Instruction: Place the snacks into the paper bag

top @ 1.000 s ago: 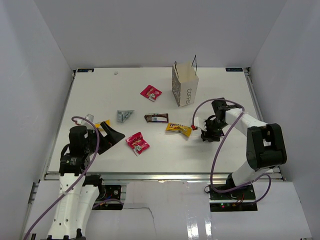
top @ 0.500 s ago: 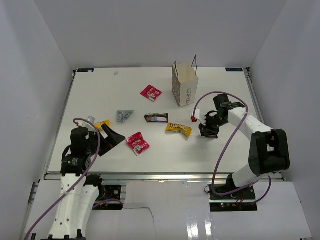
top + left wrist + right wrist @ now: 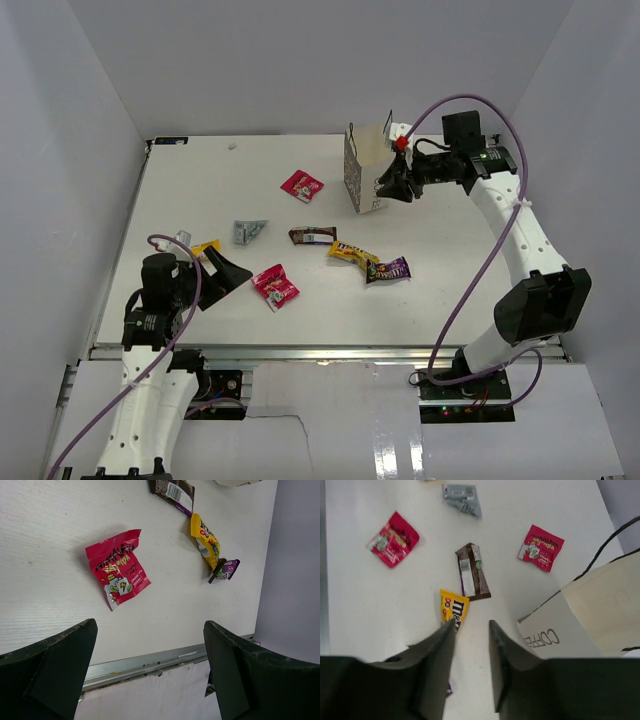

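Note:
The white paper bag (image 3: 368, 170) (image 3: 590, 610) stands upright at the back. My right gripper (image 3: 392, 186) (image 3: 472, 622) hovers beside its front face, jaws a narrow gap apart with nothing between them. On the table lie two pink-red packets (image 3: 276, 285) (image 3: 301, 185), a silver-grey packet (image 3: 249, 231), a dark brown bar (image 3: 313, 236), a yellow packet (image 3: 353, 255) and a dark purple packet (image 3: 388, 269), which touches the yellow one's end. My left gripper (image 3: 225, 272) (image 3: 150, 625) stands wide open and empty near the front left, short of the nearer pink-red packet (image 3: 118, 568).
A metal rail (image 3: 150, 657) runs along the table's front edge. White walls enclose the left, back and right sides. A purple cable (image 3: 470, 290) loops from the right arm over the table's right part.
My right gripper narrowed its jaws, rose from the table beside the yellow packet and swung back to the bag. The dark purple packet now lies uncovered on the table.

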`<state>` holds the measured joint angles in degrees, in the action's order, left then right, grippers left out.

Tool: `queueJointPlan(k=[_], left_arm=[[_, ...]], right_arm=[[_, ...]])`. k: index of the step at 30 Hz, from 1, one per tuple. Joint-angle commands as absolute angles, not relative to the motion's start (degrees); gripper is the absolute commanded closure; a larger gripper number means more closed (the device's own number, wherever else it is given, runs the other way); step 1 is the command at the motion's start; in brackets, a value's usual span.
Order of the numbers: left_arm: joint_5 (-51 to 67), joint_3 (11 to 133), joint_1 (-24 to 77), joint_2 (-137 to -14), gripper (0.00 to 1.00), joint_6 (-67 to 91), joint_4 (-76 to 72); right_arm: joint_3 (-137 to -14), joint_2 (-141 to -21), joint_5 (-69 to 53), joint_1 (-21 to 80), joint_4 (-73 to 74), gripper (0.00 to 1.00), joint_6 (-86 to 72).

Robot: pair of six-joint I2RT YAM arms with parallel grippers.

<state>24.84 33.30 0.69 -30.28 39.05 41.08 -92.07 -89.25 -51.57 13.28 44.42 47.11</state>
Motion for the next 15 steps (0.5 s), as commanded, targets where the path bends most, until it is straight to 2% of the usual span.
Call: queueJointPlan(k=[1,2,5,6,7,9,11,15], left_arm=[[26.1,33.9,0.4,-29.5,0.02,39.2,40.2],[26.1,33.8,0.4,-28.7,0.02,39.5,40.4],[25.9,32.7,0.4,-27.1,0.02,40.8,41.3],[26.0,31.7,0.4,-25.9,0.02,41.1,41.3],[26.1,31.4,0.4,-25.6,0.02,41.5,41.4],[26.5,30.8,0.4,-25.3,0.02,42.1,41.4],[26.5,30.7,0.4,-26.1,0.02,41.9,41.3],[26.5,31.7,0.4,-29.1,0.02,40.5,41.0]], right_arm=[[-93.3,-93.7,-48.9,15.1,53.1,0.57,54.4],[-91.6,-94.5,-46.9,15.6,56.5,0.41,58.9],[-84.0,-93.0,-37.6,17.8,60.9,0.16,70.4],[-76.6,-90.2,-35.1,18.5,59.1,0.05,70.9],[-72.8,-88.5,-31.2,19.7,56.5,0.03,70.9],[-63.3,-84.1,-27.3,21.2,46.4,0.1,68.0],[-59.2,-82.4,-21.8,23.5,36.5,0.1,61.9],[-53.7,-84.8,-14.0,27.3,26.6,0.1,54.4]])
